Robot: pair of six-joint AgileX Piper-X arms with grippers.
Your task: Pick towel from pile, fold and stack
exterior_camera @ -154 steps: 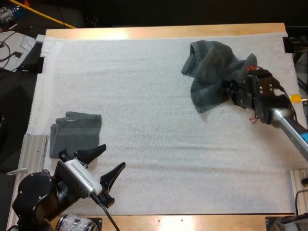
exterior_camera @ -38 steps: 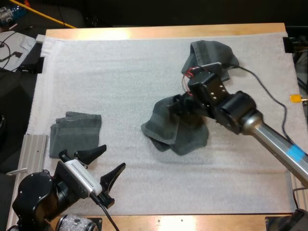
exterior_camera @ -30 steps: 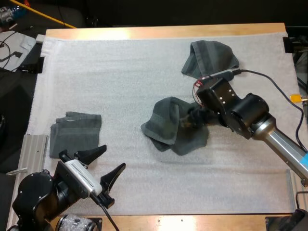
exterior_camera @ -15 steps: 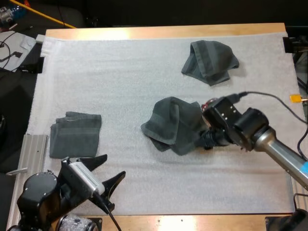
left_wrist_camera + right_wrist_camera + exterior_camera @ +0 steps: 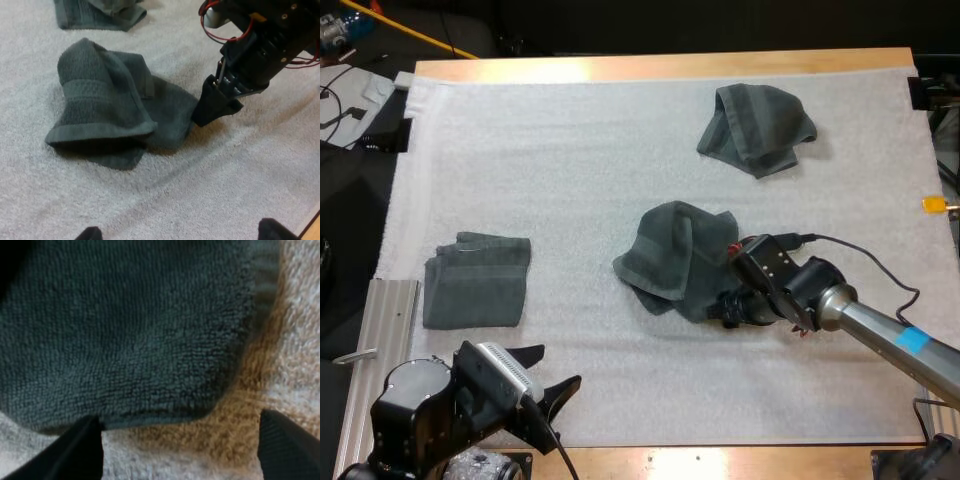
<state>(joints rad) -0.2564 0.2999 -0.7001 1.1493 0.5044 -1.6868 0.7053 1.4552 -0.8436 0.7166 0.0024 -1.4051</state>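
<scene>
Three dark grey-green towels lie on the white mat (image 5: pixel 570 170) that covers the wooden table (image 5: pixel 650 66). The crumpled towel (image 5: pixel 675 258) sits about mid-mat, bunched and partly doubled over itself, with one flatter corner spread toward the near right. The right gripper (image 5: pixel 724 308) is low over the mat at that corner, its tip just beside the towel's near-right edge. In the right wrist view its two black fingers (image 5: pixel 82 450) stand wide apart on either side of the rounded corner; the cloth lies just ahead of them and nothing is pinched between them, though whether a fingertip brushes the edge cannot be told. The left wrist view shows the same gripper's tip down at the mat beside the towel's edge. A second crumpled towel (image 5: pixel 757 127) lies well apart, toward the far right of the mat. The folded towel (image 5: pixel 478 280) rests flat near the mat's left edge. The left gripper (image 5: pixel 545 372) hovers over the mat's near-left part, just beyond the folded towel's near side, its fingers (image 5: pixel 272 229) spread apart and clear of everything.
</scene>
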